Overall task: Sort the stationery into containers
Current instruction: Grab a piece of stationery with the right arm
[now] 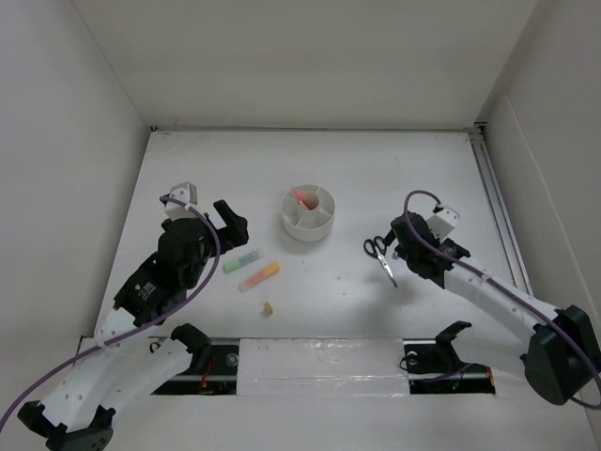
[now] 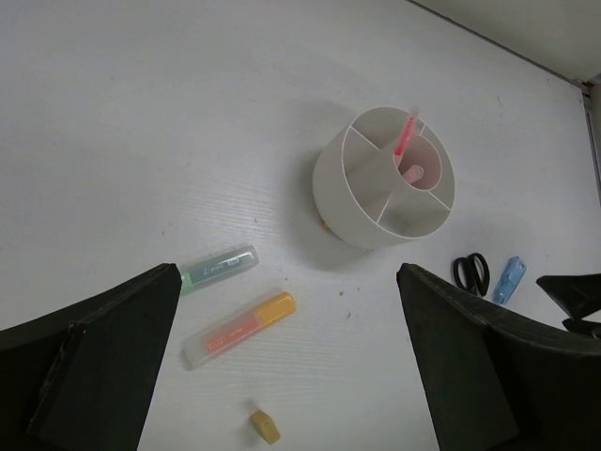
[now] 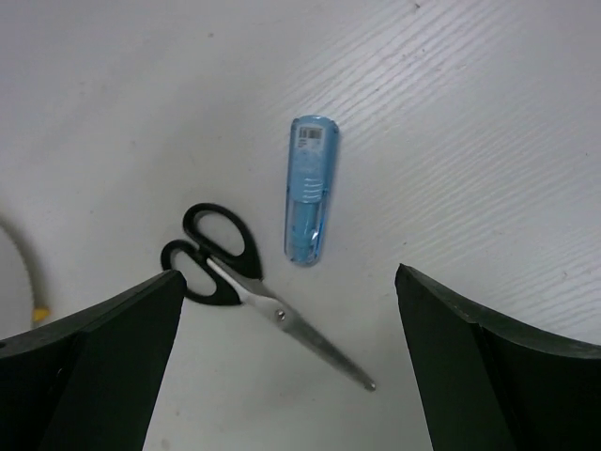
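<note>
Left gripper [image 1: 228, 219]: jaws spread wide, holding nothing, hanging over the left side of the table just left of the green highlighter. Right gripper [image 1: 398, 246]: jaws likewise wide apart and holding nothing, poised on the right above the scissors and the blue highlighter.

Items as I read them from my station, largest first:

1. Table [image 1: 376, 169], one. White walls close it on the left, far and right sides, a rail runs along the right edge, and a taped strip lies along the near edge between the arm bases. The widest open surface lies between the organizer and the far wall.
2. Organizer [image 1: 305, 233], one. Round, white, at centre, well apart from both grippers.
3. Scissors [image 3: 235, 272], one pair. Black handles, blades shut, flat on the table to the right of the organizer.
4. Highlighters, three. The green highlighter [image 1: 241, 260] and the orange highlighter [image 1: 259, 276] lie side by side, near and left of the organizer. The blue highlighter [image 3: 308, 193] lies just beside the scissor handles, not touching them.
5. Pink pen [image 2: 407, 136], one. It leans in the central cup of the organizer. A pinkish tip also shows in the central cup, and I cannot tell what it is.
6. Eraser bit [image 1: 268, 308], one. Yellowish, nearest the near edge, just near of the orange highlighter.
</note>
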